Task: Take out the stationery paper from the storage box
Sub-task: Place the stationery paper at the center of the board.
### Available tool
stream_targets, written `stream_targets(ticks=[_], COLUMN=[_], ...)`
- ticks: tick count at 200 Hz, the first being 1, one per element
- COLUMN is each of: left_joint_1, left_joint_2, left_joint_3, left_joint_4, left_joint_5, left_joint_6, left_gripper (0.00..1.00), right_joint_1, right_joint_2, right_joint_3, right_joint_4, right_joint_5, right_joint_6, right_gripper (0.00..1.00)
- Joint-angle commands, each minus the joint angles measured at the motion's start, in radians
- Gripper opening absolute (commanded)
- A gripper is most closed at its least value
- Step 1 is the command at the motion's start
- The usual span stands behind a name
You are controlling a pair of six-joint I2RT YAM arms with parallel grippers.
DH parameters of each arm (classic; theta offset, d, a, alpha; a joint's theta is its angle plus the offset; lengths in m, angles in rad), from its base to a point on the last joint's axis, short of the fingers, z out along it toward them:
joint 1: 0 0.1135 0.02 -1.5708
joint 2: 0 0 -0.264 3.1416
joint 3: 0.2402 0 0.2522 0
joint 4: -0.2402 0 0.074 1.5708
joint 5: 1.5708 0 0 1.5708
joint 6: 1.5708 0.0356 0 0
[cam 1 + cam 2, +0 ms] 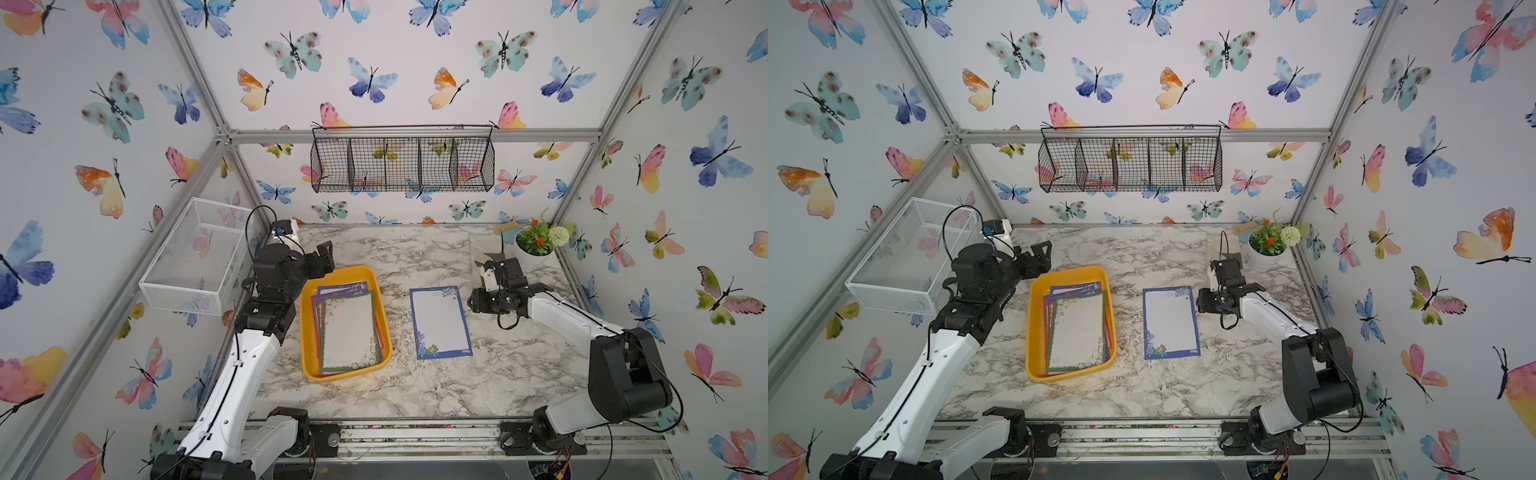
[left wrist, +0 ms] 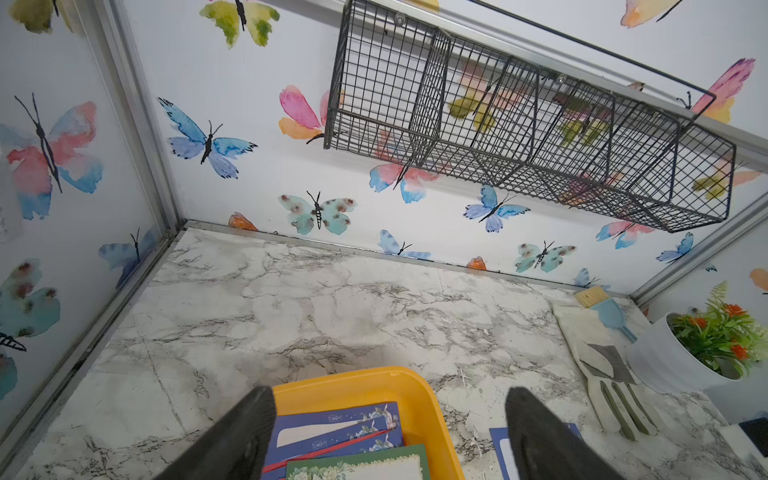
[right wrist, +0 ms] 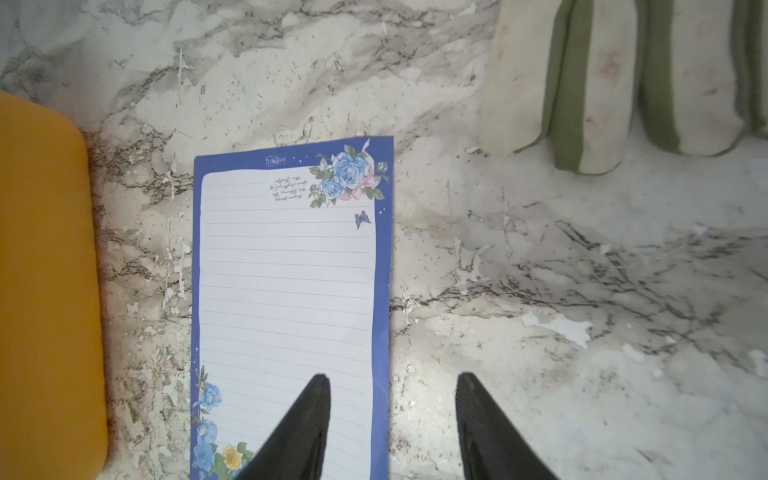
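top: left arm hunched beside box (image 1: 306, 345), stack (image 1: 348, 332) inside, one sheet (image 1: 440, 322) out on table (image 1: 415, 395) | left wrist: left gripper (image 2: 390, 399) wide open, empty | right wrist: right gripper (image 3: 392, 378) spread, empty, by sheet's edge; ruled lines only show here

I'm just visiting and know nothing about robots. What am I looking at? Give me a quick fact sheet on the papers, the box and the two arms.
Storage box: yellow tray on the marble table
In box: stack of stationery paper, a green-bordered one on top
Already out: one blue-bordered sheet, flat on the table beside the box
Left gripper: open, empty, above the box's far end
Right gripper: open, empty, at the blue-bordered sheet's edge
Background: potted plant, black wire basket
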Motion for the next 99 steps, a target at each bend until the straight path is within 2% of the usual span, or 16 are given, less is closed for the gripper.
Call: stream_targets(ticks=[1,49,99], left_joint_1=[0.005,0.005,0.008], left_joint_2=[-0.002,-0.013,-0.047], left_joint_3=[0.031,0.021,-0.020], left_joint_4=[-0.015,-0.041,-0.056], left_joint_5=[0.025,0.019,-0.047], left_joint_6=[0.006,0.024,0.038], left_gripper=[0.89,0.85,0.75], right_joint_1=[0.004,0.018,0.043], right_joint_2=[-0.039,-0.155,-0.168], right_joint_3=[-0.010,-0.086,-0.064], right_joint_4=[-0.022,0.121,0.127], right_joint_5=[0.039,-0.012,-0.012], right_joint_6=[0.015,0.050,0.063], right_gripper=[0.52,0.51,0.47])
